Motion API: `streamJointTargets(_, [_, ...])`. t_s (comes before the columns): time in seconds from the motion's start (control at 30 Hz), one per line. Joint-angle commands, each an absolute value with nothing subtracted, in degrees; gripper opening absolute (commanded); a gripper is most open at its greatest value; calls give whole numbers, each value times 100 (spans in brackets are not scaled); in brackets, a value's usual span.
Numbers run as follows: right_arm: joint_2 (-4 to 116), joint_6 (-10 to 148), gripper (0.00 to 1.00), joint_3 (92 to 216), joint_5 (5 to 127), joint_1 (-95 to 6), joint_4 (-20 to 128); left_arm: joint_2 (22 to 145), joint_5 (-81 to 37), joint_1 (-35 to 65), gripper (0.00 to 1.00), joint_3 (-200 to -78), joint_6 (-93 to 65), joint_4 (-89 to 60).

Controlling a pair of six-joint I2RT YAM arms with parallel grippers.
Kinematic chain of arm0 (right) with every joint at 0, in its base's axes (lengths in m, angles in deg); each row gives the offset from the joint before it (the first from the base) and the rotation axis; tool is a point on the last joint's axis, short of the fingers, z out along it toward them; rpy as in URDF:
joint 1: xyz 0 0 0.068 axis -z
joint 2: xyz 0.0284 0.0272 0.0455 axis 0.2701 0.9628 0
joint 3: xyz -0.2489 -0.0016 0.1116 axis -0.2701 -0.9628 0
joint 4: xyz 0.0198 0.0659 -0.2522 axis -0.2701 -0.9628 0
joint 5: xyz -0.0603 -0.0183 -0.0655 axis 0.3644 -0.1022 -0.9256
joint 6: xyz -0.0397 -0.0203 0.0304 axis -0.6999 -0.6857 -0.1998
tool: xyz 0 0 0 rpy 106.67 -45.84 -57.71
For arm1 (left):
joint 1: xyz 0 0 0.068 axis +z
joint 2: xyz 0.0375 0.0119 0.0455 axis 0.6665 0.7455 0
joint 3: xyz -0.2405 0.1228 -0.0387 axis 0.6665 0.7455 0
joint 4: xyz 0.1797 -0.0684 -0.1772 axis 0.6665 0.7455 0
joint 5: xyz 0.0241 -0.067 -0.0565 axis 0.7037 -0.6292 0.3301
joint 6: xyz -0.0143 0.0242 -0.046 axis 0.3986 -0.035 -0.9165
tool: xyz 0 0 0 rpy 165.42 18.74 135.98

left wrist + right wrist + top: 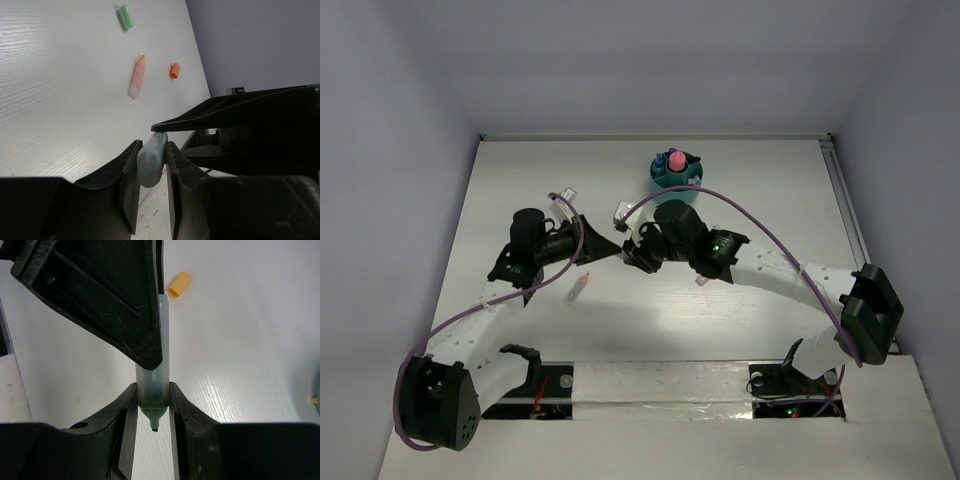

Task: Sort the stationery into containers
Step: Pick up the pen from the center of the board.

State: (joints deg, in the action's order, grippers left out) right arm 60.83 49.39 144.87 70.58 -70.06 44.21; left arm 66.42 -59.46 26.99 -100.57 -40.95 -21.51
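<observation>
A green highlighter (154,382) with a frosted barrel and a bare tip is held above the table between both arms. My right gripper (152,395) is shut on its tip end. My left gripper (151,150) is shut on its blunt rear end (151,160). In the top view the two grippers meet nose to nose, left (610,247) and right (636,252), at mid table. The teal organiser (676,172) stands at the back, with pink and blue items upright in it.
An uncapped orange highlighter (136,77) lies on the table, also seen in the top view (579,287). A green cap (125,17) and an orange cap (174,70) lie near it.
</observation>
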Motion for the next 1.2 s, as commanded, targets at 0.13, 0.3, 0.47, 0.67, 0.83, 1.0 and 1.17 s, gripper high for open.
streamJointTargets(0.13, [6077,4880,12,14648,7185,-7016,4682,6529,-6281,2686,1,-9907,-4277,-2956])
streamJointTargets(0.3, [6103,4889,13,14613,7185,-7016,4709,6388,-6255,2686,0,-9792,-4443,-3264])
streamJointTargets(0.47, [5911,4968,50,14508,6834,-7016,4797,5968,-5860,2686,0,-9792,-4532,-3273])
streamJointTargets(0.67, [5313,5528,66,14078,6464,-6413,5340,5344,-5158,2686,0,-9810,-4680,-3255])
streamJointTargets(0.83, [4838,6663,25,13462,5965,-5304,6150,4921,-4675,2686,0,-9573,-4988,-3720])
streamJointTargets(1.0, [5415,7603,17,13646,5024,-4451,5447,4315,-4076,2686,0,-9117,-5392,-4239])
streamJointTargets(1.17, [6093,7957,54,13620,4908,-3792,4999,4199,-3969,2686,0,-9088,-5342,-4337])
